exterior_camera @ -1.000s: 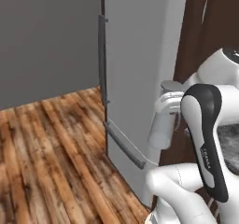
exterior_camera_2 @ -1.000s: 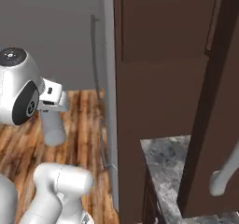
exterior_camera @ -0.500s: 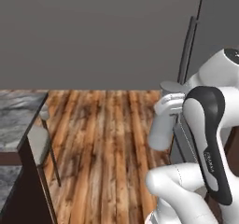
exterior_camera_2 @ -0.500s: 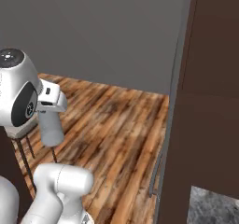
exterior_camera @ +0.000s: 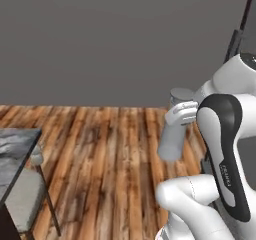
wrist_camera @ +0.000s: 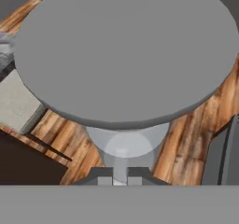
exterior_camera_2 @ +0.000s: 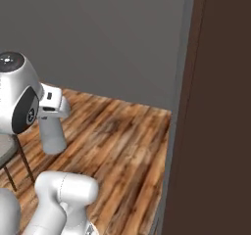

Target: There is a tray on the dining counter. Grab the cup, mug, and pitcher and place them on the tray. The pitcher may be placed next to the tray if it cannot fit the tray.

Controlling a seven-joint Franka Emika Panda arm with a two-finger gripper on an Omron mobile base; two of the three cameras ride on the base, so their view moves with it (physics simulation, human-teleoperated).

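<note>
The gripper [exterior_camera: 181, 111] is clenched on the pitcher [exterior_camera: 173, 134], gripping it just under its lidded rim and carrying it upright in the air above the wooden floor [exterior_camera: 110, 149]. A counter [exterior_camera: 12, 151] corner and a stool [exterior_camera: 22, 196] show at lower left.

The base has turned: the fridge and dark cabinet have slid right, and more wood floor [exterior_camera: 110, 149], a stool [exterior_camera: 25, 194] and a counter corner [exterior_camera: 15, 144] show.

The pitcher [exterior_camera: 171, 139] looks like translucent grey glass, perhaps frosted, under a matt lid. Floor [exterior_camera: 115, 154]: glossy wood planks. Wall [exterior_camera: 115, 39]: matt grey.
</note>
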